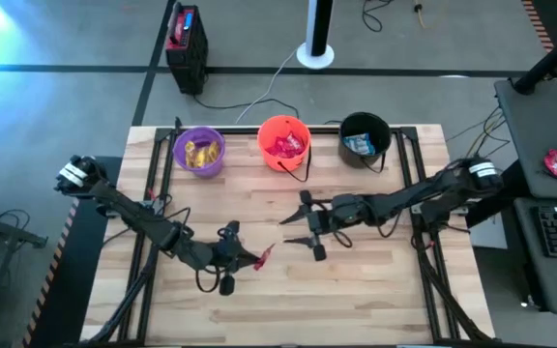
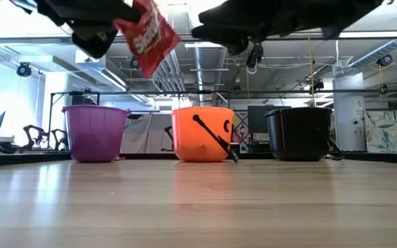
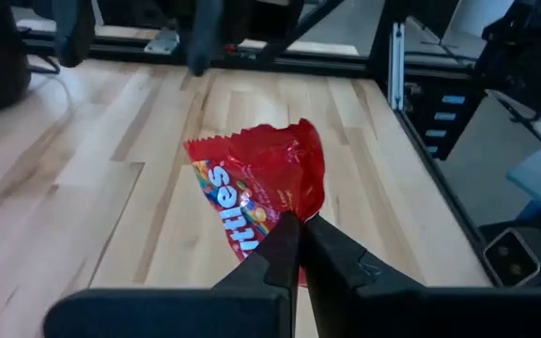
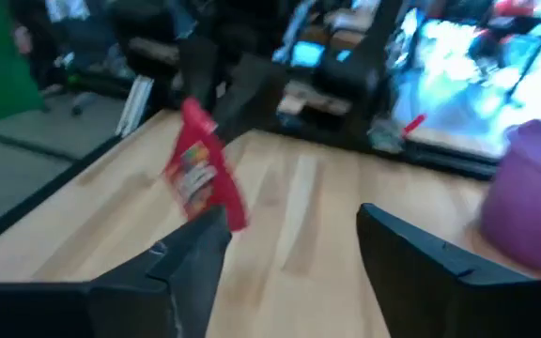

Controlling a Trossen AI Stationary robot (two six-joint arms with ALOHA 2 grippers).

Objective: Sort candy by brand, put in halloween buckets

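1. The left pincer [image 1: 251, 261] is pinched tight on a red candy packet [image 1: 264, 257], holding it in the air above the front middle of the desk [image 1: 375, 290]; from desk level the packet [image 2: 145, 33] hangs well clear of the wood.
2. The right pincer [image 1: 298, 230] hovers just beyond it with fingers spread wide and nothing between them, sitting between the packet and the buckets.
3. Along the far edge stand three buckets: purple [image 1: 199, 152] with yellow wrappers inside, orange [image 1: 284, 142] with red ones, black [image 1: 364, 137] with blue-and-white ones.
4. The orange bucket's black handle [image 2: 216, 139] droops down its front.
5. No loose candy shows on the wood.
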